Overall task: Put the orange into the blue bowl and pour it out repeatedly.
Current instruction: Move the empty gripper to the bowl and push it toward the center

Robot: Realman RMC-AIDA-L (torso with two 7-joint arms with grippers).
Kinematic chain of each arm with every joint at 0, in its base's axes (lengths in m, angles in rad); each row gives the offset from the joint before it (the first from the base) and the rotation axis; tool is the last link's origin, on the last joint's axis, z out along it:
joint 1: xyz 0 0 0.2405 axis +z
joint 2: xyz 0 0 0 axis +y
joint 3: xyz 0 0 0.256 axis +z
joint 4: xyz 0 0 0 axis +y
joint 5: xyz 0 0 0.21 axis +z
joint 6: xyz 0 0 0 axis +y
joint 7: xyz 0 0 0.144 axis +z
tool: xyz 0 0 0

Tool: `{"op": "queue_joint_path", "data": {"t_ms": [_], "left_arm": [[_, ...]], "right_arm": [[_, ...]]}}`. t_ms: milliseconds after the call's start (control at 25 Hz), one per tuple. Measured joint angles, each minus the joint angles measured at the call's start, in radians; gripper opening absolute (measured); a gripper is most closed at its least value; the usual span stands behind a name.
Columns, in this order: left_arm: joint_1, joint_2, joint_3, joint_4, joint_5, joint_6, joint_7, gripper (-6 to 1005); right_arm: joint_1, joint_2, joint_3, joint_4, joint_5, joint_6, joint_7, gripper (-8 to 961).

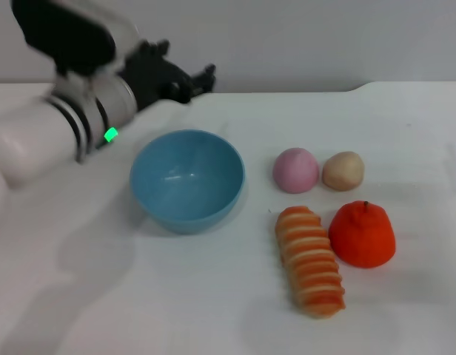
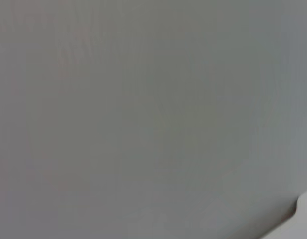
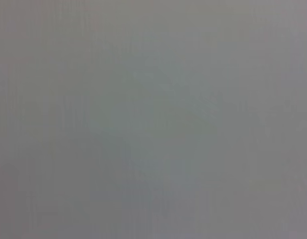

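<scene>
The orange (image 1: pixel 363 233) is a glossy red-orange fruit with a dark stem nub, resting on the white table at the right front. The blue bowl (image 1: pixel 187 180) stands upright and empty at the table's middle, well left of the orange. My left gripper (image 1: pixel 189 80) is raised above the table behind and left of the bowl, pointing toward the far wall, with nothing seen in it. My right gripper is out of view. Both wrist views show a plain grey surface, the left one also a bit of white at its lower right corner.
A long orange-and-cream ridged bread piece (image 1: pixel 310 260) lies just left of the orange. A pink ball (image 1: pixel 295 170) and a small tan ball (image 1: pixel 343 171) sit behind them. The white table (image 1: pixel 213 296) ends at the grey back wall.
</scene>
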Motion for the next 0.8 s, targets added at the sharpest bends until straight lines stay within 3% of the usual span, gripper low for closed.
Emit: {"op": "queue_joint_path", "data": {"t_ms": [120, 280, 320, 520, 800], "left_arm": [[-0.014, -0.022, -0.149, 0.085, 0.001, 0.245, 0.104, 809], [-0.086, -0.023, -0.324, 0.118, -0.008, 0.537, 0.14, 798], [-0.131, -0.023, -0.414, 0.091, -0.011, 0.662, 0.141, 797], [-0.17, -0.024, -0.491, 0.052, -0.01, 0.781, 0.143, 795], [-0.174, -0.025, -0.497, -0.027, -0.008, 0.787, 0.145, 796]], "right_arm": [[0.0, -0.002, 0.0, -0.003, 0.0, -0.001, 0.0, 608], [0.0, -0.002, 0.0, -0.006, 0.003, -0.002, 0.0, 608], [0.001, -0.002, 0.0, -0.007, 0.004, -0.002, 0.0, 607], [0.003, -0.003, 0.004, -0.007, 0.004, -0.002, 0.0, 607], [0.009, -0.003, 0.01, -0.008, 0.005, 0.006, 0.0, 607]]}}
